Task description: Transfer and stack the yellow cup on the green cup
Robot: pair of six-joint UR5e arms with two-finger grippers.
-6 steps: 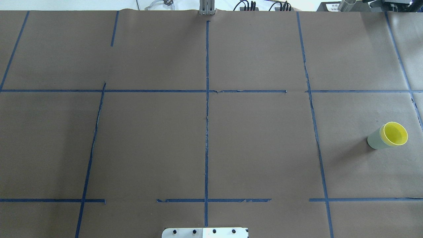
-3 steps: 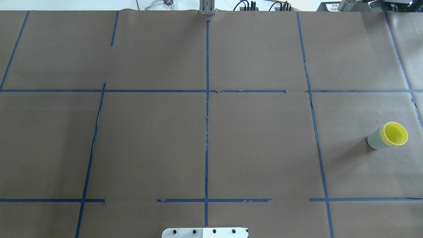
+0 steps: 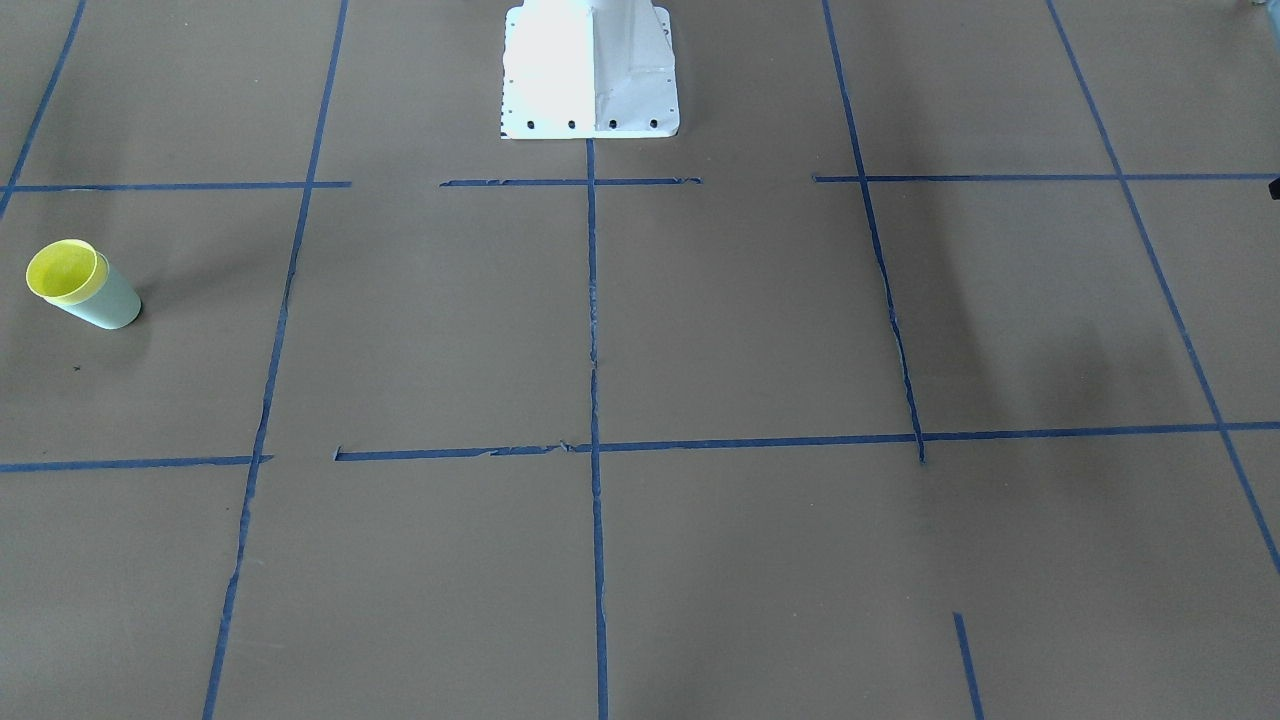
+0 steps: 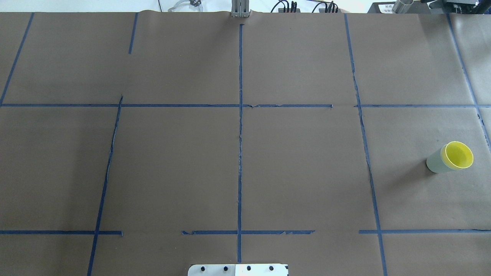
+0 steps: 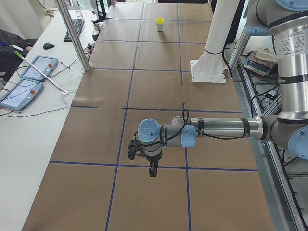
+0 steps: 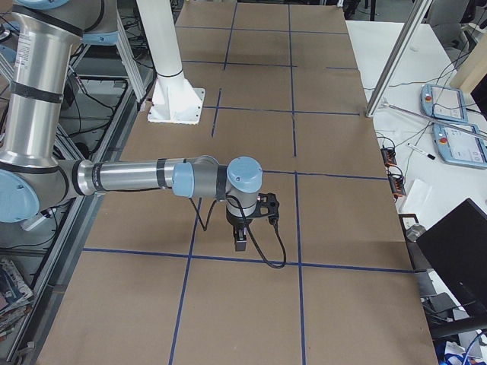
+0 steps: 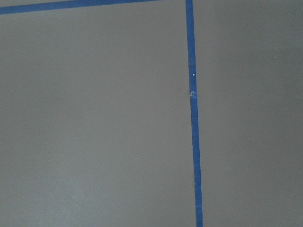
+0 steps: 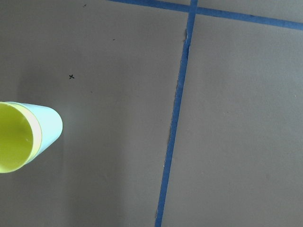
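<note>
Since neither gripper shows in the overhead or front cams, I can't tell whether the left gripper (image 5: 151, 171) or the right gripper (image 6: 240, 242) is spread or closed. I only catch them in the side views, too small to judge. L one hangs pointing down over the paper-covered table (image 4: 172, 165), lower centre of the exterior left frame, at the end of a level forearm. R one hangs the same way at centre of the exterior right frame, just above a blue tape line (image 6: 342, 266) in that pic.

The yellow cup (image 4: 457, 155) sits nested inside the green cup (image 4: 433, 163) at the far right edge of the overhead frame, approx mid-height. The pair stands upright on the table. Yellow is bright, plain and glossy, w/ only its rim band and inside showing. Green is pale mint, tapered, no handle, its wall visible below the yellow rim.

Front cam has the pair at the left edge, upper half. R wrist cam has it at the left edge, mid-height, partly cut off. L wrist cam shows only table and tape.
</note>
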